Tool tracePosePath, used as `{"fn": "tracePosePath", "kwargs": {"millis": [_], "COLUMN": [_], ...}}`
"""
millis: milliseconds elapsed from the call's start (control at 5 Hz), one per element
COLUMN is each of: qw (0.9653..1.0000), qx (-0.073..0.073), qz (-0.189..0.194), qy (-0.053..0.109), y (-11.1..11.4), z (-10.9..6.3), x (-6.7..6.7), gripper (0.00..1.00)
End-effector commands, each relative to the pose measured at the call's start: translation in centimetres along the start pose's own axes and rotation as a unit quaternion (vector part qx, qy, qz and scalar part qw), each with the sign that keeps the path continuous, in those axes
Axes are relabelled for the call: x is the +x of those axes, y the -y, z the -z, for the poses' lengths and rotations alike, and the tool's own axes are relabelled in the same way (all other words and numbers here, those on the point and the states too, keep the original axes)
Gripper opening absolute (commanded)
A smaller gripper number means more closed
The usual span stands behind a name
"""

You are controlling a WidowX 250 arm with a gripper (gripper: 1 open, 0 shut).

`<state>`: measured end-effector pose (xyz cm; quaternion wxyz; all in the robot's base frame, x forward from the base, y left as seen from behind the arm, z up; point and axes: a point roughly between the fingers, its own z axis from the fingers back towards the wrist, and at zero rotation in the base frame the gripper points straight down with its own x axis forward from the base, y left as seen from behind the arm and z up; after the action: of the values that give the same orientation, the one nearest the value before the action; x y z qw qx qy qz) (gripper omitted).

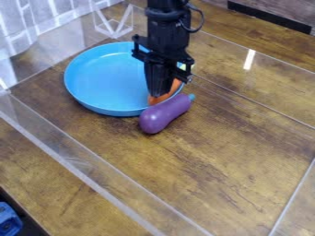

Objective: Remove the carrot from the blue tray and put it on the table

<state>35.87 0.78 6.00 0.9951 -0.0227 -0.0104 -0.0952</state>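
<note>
Black gripper point(164, 89) shut on nothing near small orange toy carrot point(159, 97) lying unheld at right rim of round blue plastic tray point(92, 83), beside purple toy eggplant point(164, 113); grasping step still ahead, after that probably needing straight lift, then lowering onto dark wood-grain table point(222, 157).

Carrot point(161, 96) at the tray's point(92, 83) right rim — eggplant point(164, 115) just in front, on the table point(222, 157).

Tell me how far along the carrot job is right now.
Done: the gripper is near the carrot at the rim of the blue tray, beside the eggplant. In hand: nothing yet. Left: grasp the carrot, raise it clear and set it on the table.
</note>
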Motion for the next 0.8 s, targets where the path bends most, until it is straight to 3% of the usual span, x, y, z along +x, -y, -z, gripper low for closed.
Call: {"fn": "tracePosePath", "kwargs": {"millis": [0,600], "qw": [0.999,0.9981], "qx": [0.002,-0.006], "qz": [-0.021,-0.03], "qy": [0.04,0.053], "y": [-1.3,-2.0], "z": [-2.1,-2.3], "x": [1.4,2.9], "gripper": [0.0,0.0]}}
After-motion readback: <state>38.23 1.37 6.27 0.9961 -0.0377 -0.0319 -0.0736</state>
